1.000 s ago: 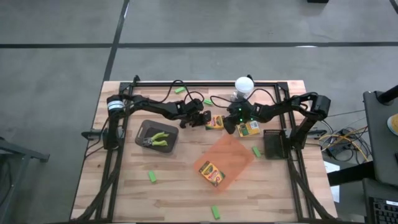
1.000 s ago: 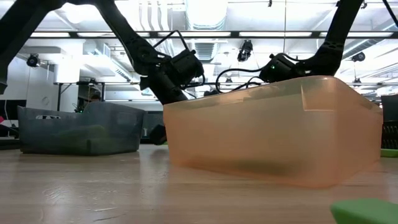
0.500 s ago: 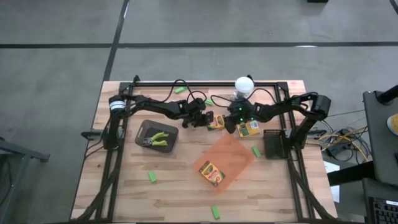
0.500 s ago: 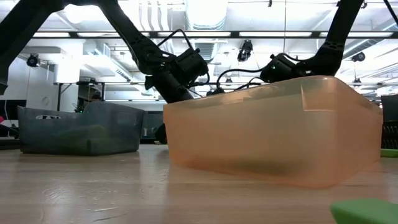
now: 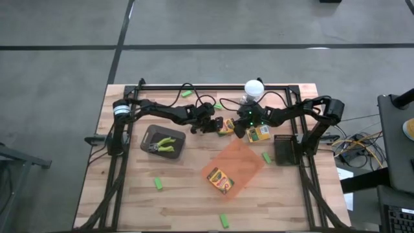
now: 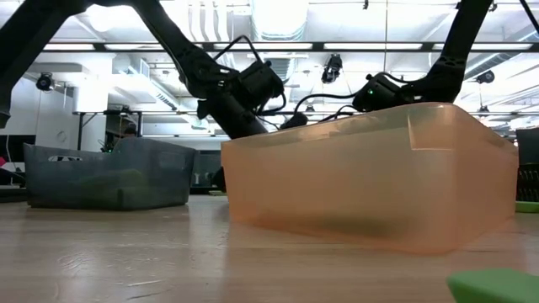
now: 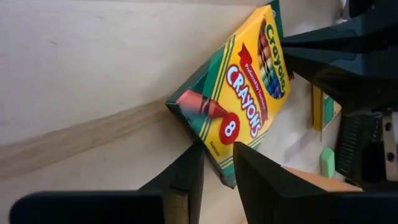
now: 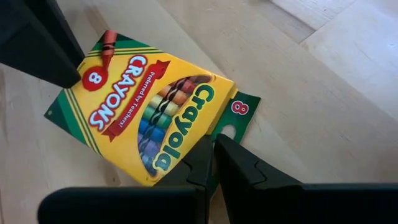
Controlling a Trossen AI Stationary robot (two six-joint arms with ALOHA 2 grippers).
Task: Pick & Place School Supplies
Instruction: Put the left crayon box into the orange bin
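Left wrist view: I saw the yellow-and-green cardboard crayon box [image 7: 239,99] tilted up off pale wood table [image 7: 74,74].
The left gripper [image 7: 217,163] pinched its corner; right gripper [image 8: 213,155] closed, touching the opposite edge.

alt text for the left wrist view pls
A yellow-and-green Crayola crayon box is tilted up off the pale wooden table, one corner pinched between the left tool's two dark fingers. The other arm's dark tool reaches in at the box's far end.

A wooden counter [image 5: 129,200] stands on a grey concrete floor [image 5: 58,58] beneath white ceiling pipes [image 6: 202,21] and bright lights.
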